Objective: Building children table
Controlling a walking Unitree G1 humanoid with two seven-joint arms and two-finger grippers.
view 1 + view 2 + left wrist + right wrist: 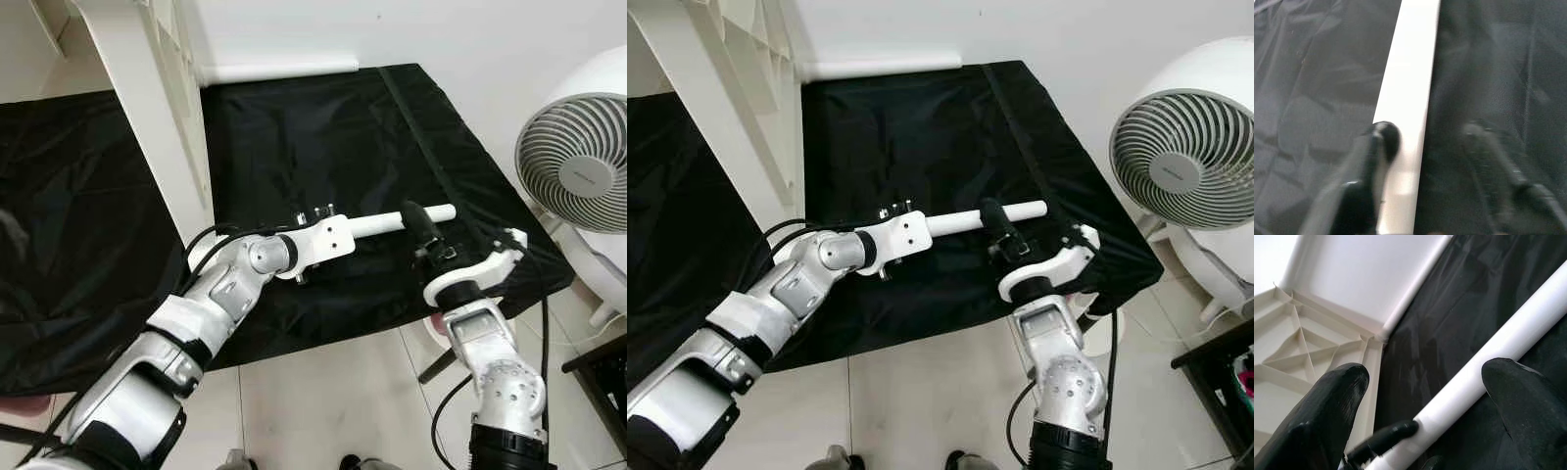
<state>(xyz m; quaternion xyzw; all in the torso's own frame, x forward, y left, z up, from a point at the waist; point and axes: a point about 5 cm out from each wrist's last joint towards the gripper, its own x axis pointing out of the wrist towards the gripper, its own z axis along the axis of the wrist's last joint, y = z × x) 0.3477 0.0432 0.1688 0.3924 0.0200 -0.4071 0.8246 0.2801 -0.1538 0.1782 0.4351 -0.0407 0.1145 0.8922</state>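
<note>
left gripper (1400, 161) open at the white leg (392, 221) — right gripper (1425, 382) spread wide around it, over black cloth (323, 127).

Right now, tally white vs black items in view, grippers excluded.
White: 3, namely table leg, upright ribbed tabletop, fan
Black: 1, the table sheet
Total: 4
The left gripper is open at one end of the leg; the right gripper straddles it, open.

A big black cloth (323, 127) is lying spread over a table. A white ribbed table top (157, 98) is standing up on the cloth. A white fan (578, 157) is standing beside the cloth.
</note>
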